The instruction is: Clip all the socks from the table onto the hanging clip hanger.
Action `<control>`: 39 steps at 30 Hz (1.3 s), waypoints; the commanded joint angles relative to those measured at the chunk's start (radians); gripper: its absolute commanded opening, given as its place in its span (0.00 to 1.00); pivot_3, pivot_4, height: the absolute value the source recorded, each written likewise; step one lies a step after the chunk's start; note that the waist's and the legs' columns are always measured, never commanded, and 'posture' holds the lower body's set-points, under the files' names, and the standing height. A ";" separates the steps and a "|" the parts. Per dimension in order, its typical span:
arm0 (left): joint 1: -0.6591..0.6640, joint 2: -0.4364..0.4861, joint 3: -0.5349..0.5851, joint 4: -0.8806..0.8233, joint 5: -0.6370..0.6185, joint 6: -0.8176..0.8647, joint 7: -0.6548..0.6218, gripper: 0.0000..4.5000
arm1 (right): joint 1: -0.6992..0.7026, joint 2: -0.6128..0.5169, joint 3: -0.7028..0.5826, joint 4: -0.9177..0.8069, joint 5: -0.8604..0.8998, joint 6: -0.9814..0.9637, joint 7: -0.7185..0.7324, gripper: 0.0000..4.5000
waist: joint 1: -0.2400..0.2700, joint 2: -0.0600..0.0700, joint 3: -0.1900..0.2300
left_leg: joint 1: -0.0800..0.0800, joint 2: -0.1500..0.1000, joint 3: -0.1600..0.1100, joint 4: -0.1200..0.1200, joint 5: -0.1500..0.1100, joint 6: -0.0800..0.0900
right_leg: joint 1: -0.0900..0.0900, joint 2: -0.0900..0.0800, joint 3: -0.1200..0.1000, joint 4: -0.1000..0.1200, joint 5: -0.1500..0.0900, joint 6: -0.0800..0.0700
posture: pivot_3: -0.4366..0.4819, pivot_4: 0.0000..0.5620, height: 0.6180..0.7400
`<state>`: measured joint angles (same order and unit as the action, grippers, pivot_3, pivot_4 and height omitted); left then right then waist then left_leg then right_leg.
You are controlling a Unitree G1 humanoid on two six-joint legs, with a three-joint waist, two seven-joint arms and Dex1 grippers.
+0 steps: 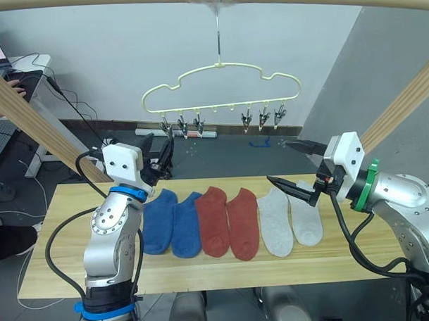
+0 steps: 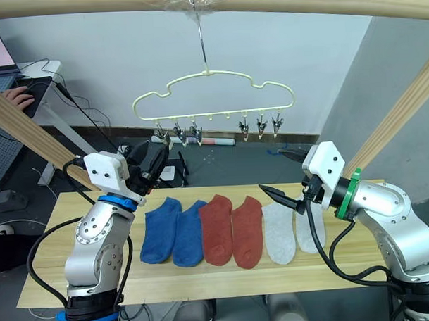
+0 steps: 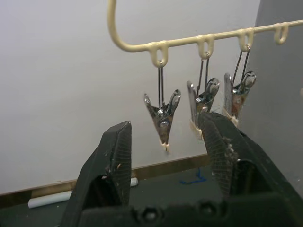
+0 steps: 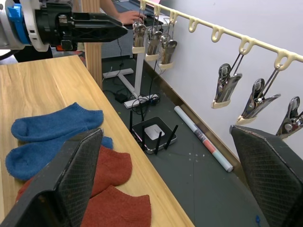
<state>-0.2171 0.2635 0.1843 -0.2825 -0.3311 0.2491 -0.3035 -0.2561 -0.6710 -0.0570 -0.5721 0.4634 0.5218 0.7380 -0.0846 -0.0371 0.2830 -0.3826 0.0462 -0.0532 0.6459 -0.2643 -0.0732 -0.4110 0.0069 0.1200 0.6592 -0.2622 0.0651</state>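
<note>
Six socks lie flat in a row on the desk: two blue, two red, two grey, pairs touching. None clipped yet. Hanger hangs above and behind the row, its clips empty.

Left gripper raised near the leftmost clips, jaws apart, holding nothing. Right gripper hovers over the grey socks, jaws wide apart, empty.

Socks look light, limp, unbreakable; likely to droop and fold once lifted. Best pinched at the cuff edge, leaving fabric free for a clip.
</note>
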 commanded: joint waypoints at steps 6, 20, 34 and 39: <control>-0.052 -0.035 0.005 0.026 0.019 -0.058 0.043 0.55 | -0.068 0.006 0.006 -0.053 0.043 0.051 -0.013 1.00 | -0.002 0.000 0.003 | 0.000 0.000 0.000 0.000 0.000 0.000 | 0.000 0.000 0.000 0.000 0.000 0.000 | 0.31 0.54 1.00; -0.111 -0.043 -0.005 0.080 0.033 -0.091 0.064 0.55 | -0.126 0.020 0.043 -0.027 0.066 0.066 0.005 1.00 | -0.002 0.000 0.008 | -0.003 0.000 0.000 0.000 0.000 0.000 | -0.002 0.000 0.000 -0.002 0.000 0.000 | 0.32 0.54 1.00; -0.131 -0.048 -0.008 0.079 0.045 -0.089 0.072 0.55 | -0.200 0.086 0.064 0.016 0.106 0.095 0.002 1.00 | -0.001 0.000 0.014 | -0.015 0.000 -0.003 0.000 0.000 0.000 | -0.012 -0.001 -0.003 -0.001 0.003 -0.005 | 0.33 0.54 1.00; -0.138 -0.050 -0.019 0.074 0.050 -0.083 0.082 0.55 | -0.196 0.082 0.066 0.015 0.103 0.095 0.002 1.00 | -0.001 0.000 0.015 | -0.016 0.000 -0.005 0.000 0.000 0.000 | -0.012 -0.001 -0.005 -0.001 0.003 -0.005 | 0.33 0.54 1.00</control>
<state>-0.3500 0.2164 0.1704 -0.1772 -0.2871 0.1738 -0.2272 -0.4511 -0.5819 0.0214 -0.5412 0.5591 0.6281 0.7391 -0.0853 -0.0372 0.2978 -0.3983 0.0461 -0.0584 0.6459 -0.2642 -0.0734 -0.4231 0.0060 0.1146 0.6586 -0.2588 0.0603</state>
